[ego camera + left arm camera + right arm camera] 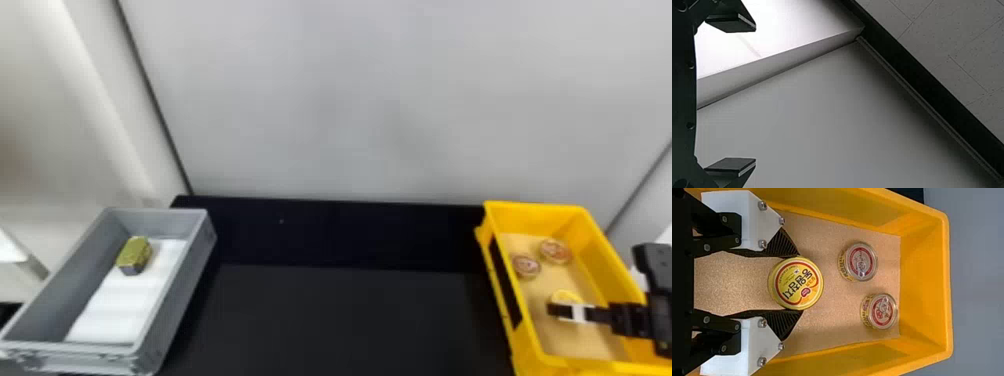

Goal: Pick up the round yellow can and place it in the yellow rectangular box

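Observation:
My right gripper (561,311) is inside the yellow rectangular box (612,257), over the round yellow can (566,295), whose near side it partly covers. In the right wrist view the gripper (801,283) is shut on the yellow can (796,283), a finger against each side and the printed lid facing the camera. Whether the can touches the box floor, I cannot tell. My left gripper (755,94) stands open with nothing between its fingers, in front of a plain wall in the left wrist view.
Two smaller cans with clear lids, one (555,251) and another (526,266), stand farther in the yellow box. A grey bin (192,280) at the left holds a yellow-green block-shaped item (134,254) and a white liner. Black table surface (350,320) lies between them.

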Motion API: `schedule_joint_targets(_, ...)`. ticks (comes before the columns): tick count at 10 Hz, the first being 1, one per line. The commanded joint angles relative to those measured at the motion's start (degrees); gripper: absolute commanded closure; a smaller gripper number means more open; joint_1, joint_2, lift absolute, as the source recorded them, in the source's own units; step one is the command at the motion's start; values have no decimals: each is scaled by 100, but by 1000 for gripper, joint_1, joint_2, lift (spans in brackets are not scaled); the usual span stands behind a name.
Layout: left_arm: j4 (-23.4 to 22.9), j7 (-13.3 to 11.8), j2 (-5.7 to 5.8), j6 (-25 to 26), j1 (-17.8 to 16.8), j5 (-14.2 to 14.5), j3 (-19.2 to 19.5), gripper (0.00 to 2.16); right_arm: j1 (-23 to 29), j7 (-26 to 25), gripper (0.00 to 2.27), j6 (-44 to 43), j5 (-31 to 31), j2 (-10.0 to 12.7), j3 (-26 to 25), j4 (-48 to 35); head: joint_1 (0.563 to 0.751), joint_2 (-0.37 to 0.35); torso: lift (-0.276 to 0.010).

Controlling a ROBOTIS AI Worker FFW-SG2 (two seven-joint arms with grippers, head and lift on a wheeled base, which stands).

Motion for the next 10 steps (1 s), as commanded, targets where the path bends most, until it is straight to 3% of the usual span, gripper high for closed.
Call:
schedule_joint_targets(1, 4, -11, 4, 1, -22, -1, -21, 84, -2, -54, 651, 25, -1, -36, 20, 9, 663, 54, -10)
schedule_joint_targets(2, -5, -11, 13, 1, -31, 7, -29, 84, -2, -63, 638, 69, -1, -53, 46, 9, 663, 54, -10)
schedule_joint_targets(6, -5, -29, 13, 36, -57, -1, -56, 84, 33, -265, -1, 412, -98, -45, 125, -220, 663, 54, -10)
schedule_joint_targets(8, -5, -29, 30, 63, -92, 7, -73, 84, 130, -274, -1, 377, -106, -36, 178, -712, 663, 54, -10)
schedule_joint_targets(10, -5, -37, 13, 80, -101, 7, -109, 84, 297, -239, -1, 439, -106, -9, 169, -1881, 663, 54, -10)
